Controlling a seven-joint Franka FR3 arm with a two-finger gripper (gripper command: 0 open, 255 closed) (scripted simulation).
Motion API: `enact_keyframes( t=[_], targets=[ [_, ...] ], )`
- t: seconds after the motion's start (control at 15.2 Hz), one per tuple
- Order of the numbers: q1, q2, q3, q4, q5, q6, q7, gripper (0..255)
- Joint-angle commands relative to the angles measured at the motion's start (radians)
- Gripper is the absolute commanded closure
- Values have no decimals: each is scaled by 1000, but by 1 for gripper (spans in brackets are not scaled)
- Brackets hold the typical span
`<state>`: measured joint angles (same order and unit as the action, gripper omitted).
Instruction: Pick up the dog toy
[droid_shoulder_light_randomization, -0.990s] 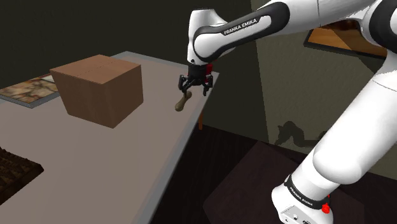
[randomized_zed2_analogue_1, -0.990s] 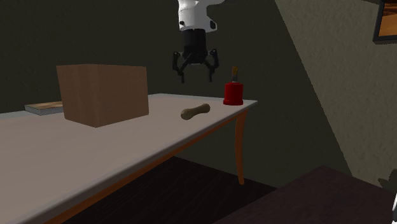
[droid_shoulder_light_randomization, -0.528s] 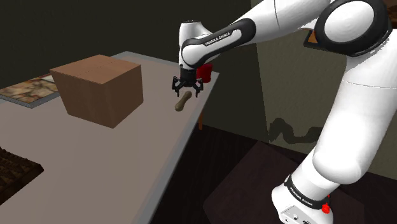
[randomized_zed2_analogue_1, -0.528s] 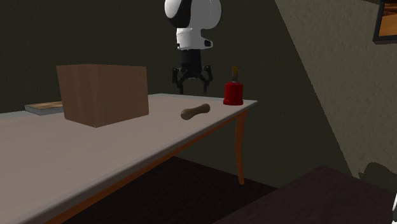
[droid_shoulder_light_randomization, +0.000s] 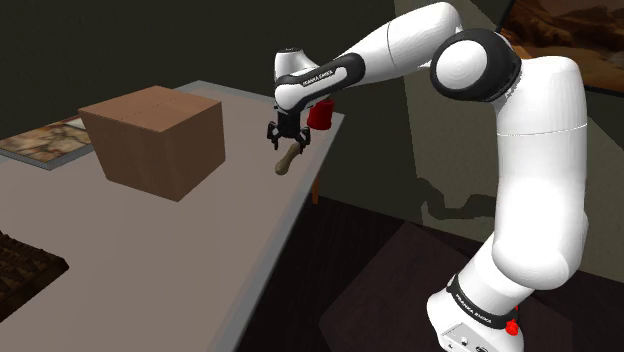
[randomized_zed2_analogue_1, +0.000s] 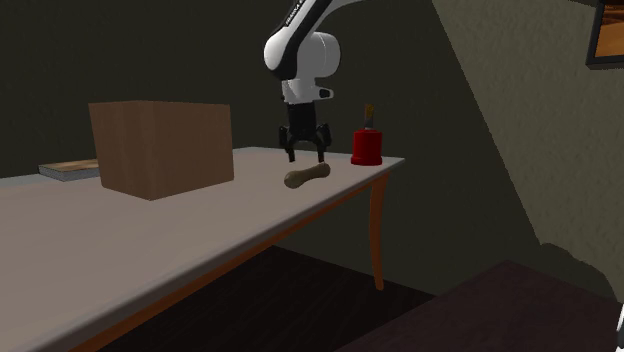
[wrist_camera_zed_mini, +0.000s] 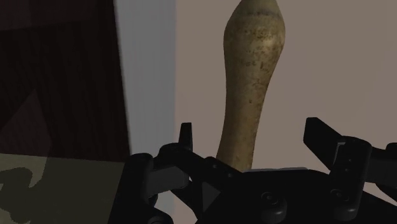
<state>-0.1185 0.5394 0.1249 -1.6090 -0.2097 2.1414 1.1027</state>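
Note:
The dog toy (droid_shoulder_light_randomization: 287, 160) is a tan bone-shaped piece lying on the pale table (droid_shoulder_light_randomization: 150, 250) near its right edge, also in the second exterior view (randomized_zed2_analogue_1: 307, 176). My black gripper (droid_shoulder_light_randomization: 287, 140) hangs open just above the toy, pointing down at it (randomized_zed2_analogue_1: 304, 156). In the wrist view the dog toy (wrist_camera_zed_mini: 251, 83) runs lengthwise away from the hand, and my gripper (wrist_camera_zed_mini: 251, 135) has one fingertip on each side of its near end without touching it. Nothing is held.
A brown box (droid_shoulder_light_randomization: 155, 140) stands on the table to the shoulder view's left of the toy. A red container (randomized_zed2_analogue_1: 367, 147) sits at the table's far corner, close behind the gripper. A flat book (droid_shoulder_light_randomization: 45, 142) lies beyond the box. The table edge (wrist_camera_zed_mini: 146, 76) is near the toy.
The gripper has come down from well above the table to just over the toy, drifting slightly to the shoulder view's left. Its fingers stay apart. The toy has not moved.

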Motion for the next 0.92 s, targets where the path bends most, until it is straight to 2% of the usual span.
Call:
enact_keyframes(
  t=[0.0,0.53,0.59,0.86],
  targets=[
    [1,28,-8,20,-3,9,18,0],
    [4,74,-14,2,-13,73,31,0],
    [4,74,-14,3,-13,72,30,255],
    [4,75,-15,5,-13,71,29,255]
  ],
)
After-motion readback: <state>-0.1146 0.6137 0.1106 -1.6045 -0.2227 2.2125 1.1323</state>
